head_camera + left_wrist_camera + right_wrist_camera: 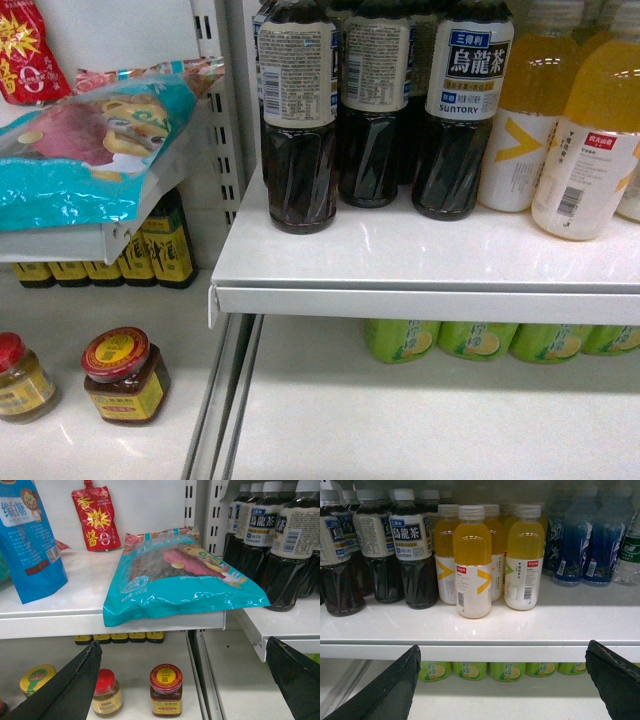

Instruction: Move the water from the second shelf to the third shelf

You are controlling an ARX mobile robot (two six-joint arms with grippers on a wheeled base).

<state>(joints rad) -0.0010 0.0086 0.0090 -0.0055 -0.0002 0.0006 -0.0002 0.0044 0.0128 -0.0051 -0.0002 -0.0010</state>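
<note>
**Both grippers empty below the drink shelf; water bottle at far right**

The left gripper (182,680) shows its two dark fingers (70,687) spread wide apart at the bottom corners of the left wrist view, holding nothing. Between them, on the lower shelf, stand a red-lidded glass jar of brown paste with a yellow label (166,690) and a smaller red-capped jar (106,692). The right gripper (502,680) is likewise spread wide and empty, its fingers (615,675) framing a row of green bottles (505,671) under the white metal shelf (485,630).

On that shelf, nearest the edge, stand yellow juice bottles with white labels (474,565). To their left are dark tea bottles with cream and blue Suntory labels (412,555). Blue bottles (577,545) stand farther back to the right. The water (631,550), a clear ribbed plastic bottle with a green label, stands at the far right edge, beside the blue ones, partly cut off.

On the neighbouring shelf a teal plastic snack bag (180,577) lies flat, overhanging the edge.
</note>
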